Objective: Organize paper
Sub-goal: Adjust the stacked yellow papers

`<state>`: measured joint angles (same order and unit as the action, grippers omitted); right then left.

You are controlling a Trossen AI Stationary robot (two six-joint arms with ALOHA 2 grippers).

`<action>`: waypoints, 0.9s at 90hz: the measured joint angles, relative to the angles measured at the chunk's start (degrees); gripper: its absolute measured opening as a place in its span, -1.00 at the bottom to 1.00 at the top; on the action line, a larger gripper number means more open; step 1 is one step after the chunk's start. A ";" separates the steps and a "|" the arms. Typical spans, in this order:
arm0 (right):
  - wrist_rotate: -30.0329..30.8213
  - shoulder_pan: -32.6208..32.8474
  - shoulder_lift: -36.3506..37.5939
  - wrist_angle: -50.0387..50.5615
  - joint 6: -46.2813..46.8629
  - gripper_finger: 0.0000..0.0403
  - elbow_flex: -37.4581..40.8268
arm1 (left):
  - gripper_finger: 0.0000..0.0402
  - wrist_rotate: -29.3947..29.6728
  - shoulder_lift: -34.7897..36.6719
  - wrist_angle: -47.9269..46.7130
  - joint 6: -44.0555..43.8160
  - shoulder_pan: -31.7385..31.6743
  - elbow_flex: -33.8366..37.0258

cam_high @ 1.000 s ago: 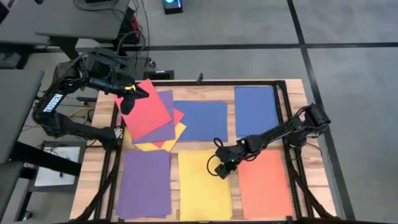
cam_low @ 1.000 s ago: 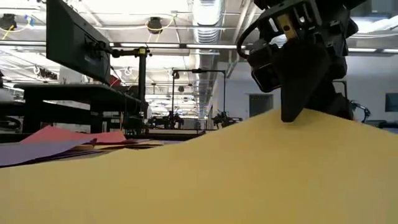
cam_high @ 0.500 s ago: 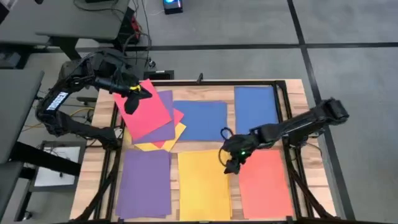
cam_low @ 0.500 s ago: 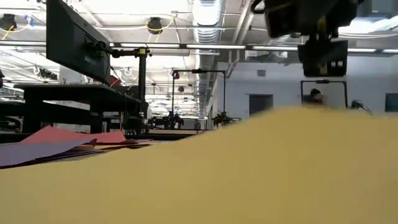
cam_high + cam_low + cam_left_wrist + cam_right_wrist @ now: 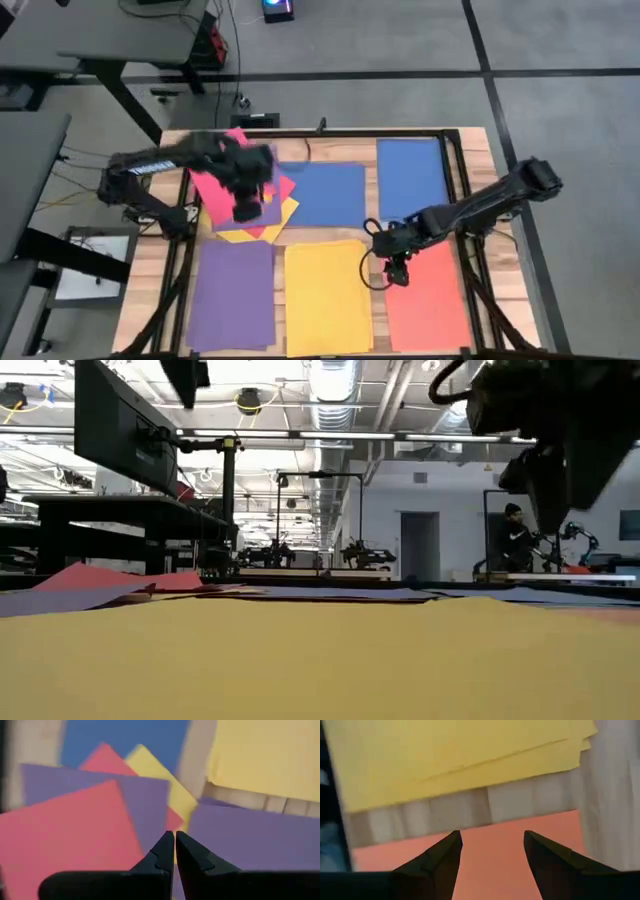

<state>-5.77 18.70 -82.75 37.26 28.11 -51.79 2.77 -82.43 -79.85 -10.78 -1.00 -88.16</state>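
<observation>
left gripper (image 5: pixel 247 205), fingers together, hovers over the red sheet (image 5: pixel 215 185) at ten o'clock; right gripper (image 5: pixel 397 272), fingers apart, over the orange sheet (image 5: pixel 428 300) at five o'clock.

A messy pile of paper (image 5: pixel 283 208) lies on the far left part of the table (image 5: pixel 470 140). Just right of the pile, touching it, lies one flat sheet (image 5: pixel 325 192). Farther right of the pile lies another sheet (image 5: pixel 410 175). In front of the pile sit three stacks in a row. The first stack (image 5: pixel 235 295) is straight in front, the middle stack (image 5: pixel 325 300) is more to the right, and the last stack (image 5: pixel 435 305) is farthest right. The left arm's fingers (image 5: pixel 162 852) hang over the pile. The right arm's fingers (image 5: pixel 437 857) hang over the last stack, at its edge nearest the pile.
</observation>
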 joint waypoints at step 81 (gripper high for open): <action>5.51 -0.72 -10.37 -4.10 -9.86 -0.91 0.04 | -1.00 -8.94 -19.80 50.80 -13.18 19.57 29.17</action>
<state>-0.27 17.98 -93.12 33.16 18.24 -51.75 -6.17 -102.23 -29.04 -23.97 18.57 -58.99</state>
